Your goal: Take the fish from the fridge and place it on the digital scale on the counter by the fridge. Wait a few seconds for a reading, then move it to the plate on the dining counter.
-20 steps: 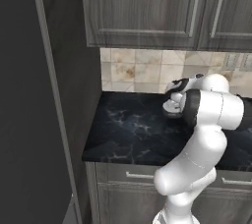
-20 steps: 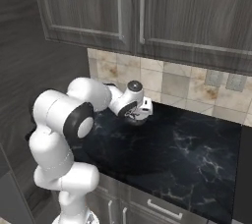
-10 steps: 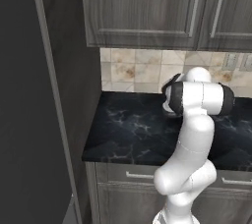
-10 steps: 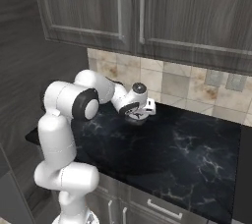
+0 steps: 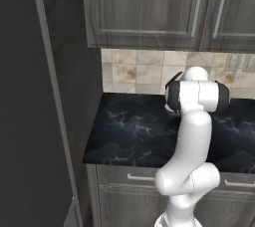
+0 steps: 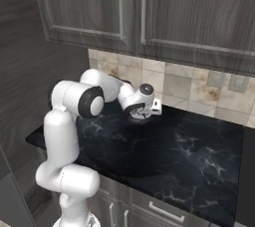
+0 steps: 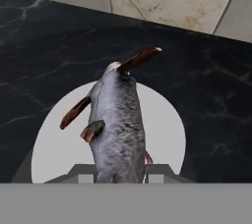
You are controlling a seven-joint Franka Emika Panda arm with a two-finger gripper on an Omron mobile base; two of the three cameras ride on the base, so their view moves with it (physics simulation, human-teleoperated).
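The pincer point(image 7: 119, 179) stays clamped on a grey fish point(image 7: 115, 129) with reddish fins, over the scale's point(image 7: 162, 129) silvery top on the black marble-veined surface point(image 7: 211, 100).

Wall cabinets point(image 5: 149, 9): dark grey wood-grain, doors shut, long vertical bar handles point(image 6: 121, 8). Backsplash point(image 6: 184, 89): beige stone tiles, brown mottling. Outlets point(image 6: 226, 80): two grey plates, side by side on the backsplash, right of centre.
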